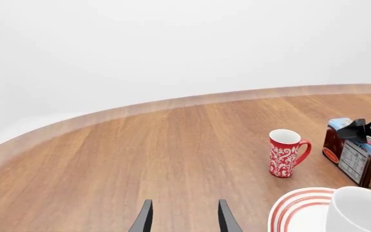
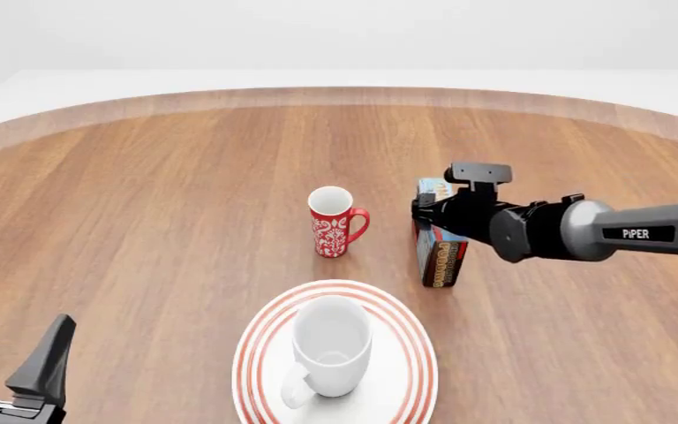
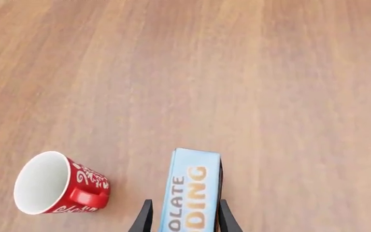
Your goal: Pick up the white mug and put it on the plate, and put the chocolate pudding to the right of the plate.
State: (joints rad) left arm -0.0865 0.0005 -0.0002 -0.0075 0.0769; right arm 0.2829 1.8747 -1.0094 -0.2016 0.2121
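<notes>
At the lower left corner of the front view, the left gripper (image 2: 15,346) hovers over bare wooden table (image 2: 139,203), its two dark fingers spread apart with nothing between them.

Moving right, low in the centre of the frame, the white mug (image 2: 329,344) stands upright on the plate (image 2: 416,375), handle pointing toward the lower left. Glazed ceramic like this is likely hard, slick and chippable, but it looks to need no further handling.

Just above the plate, near the middle of the frame, stands a red mug (image 2: 335,221) with white patterning, upright and apart from everything.

Right of centre, the chocolate pudding (image 2: 438,256) stands on edge, above and to the right of the plate. The right gripper (image 2: 431,216) reaches in from the right edge. In the right wrist view its fingers (image 3: 145,217) sit on either side of the box's narrow blue face (image 3: 192,193), not yet closed against it. The box appears light and stiff, probably cardboard that could dent; gripping its two broad flat sides seems the soundest hold.
</notes>
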